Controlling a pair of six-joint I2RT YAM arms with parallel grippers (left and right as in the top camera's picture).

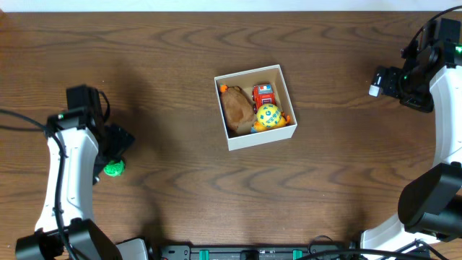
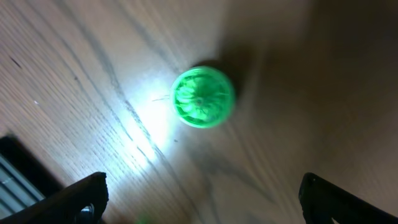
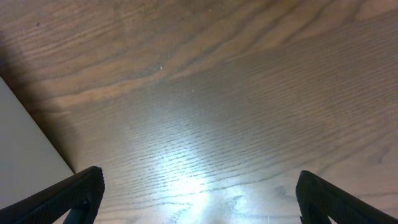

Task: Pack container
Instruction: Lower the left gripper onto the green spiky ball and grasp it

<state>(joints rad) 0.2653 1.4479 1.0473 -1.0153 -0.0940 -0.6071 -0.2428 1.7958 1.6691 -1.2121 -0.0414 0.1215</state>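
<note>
**1 container near worktop centre, 1 green ball loose at left**

1 container [image 1: 261, 138] is seen in the overhead view: a square, shallow white box w/ brown inside and no lid. It is set slightly askew, just right of centre on the wooden worktop [image 1: 173, 65]. 3 toys can be counted in it:
- 1 brown plush [image 1: 236, 108], filling the left half.
- 1 red toy car [image 1: 263, 94], at the back right.
- 1 yellow ball w/ green spots [image 1: 268, 115], in front of the car and just beside the plush.

Small orange bits are seen at the back-left corner and by the right wall. Whether they belong to the plush or to another toy cannot be told.

Outside the box, 1 green ball [image 2: 203, 97] lies on the worktop toward the left side, well apart from the container. In the left wrist view it is slightly blurred, w/ a bright glare on the wood beside it.

2 arms are counted, 1 per side. The left fingers [image 2: 81, 196] are spread wide and released. The green ball is framed between them but ahead of the tips, touched by neither. The right fingers [image 3: 74, 193] are likewise spread wide and released over the wood at the back right, well apart from the container.
</note>
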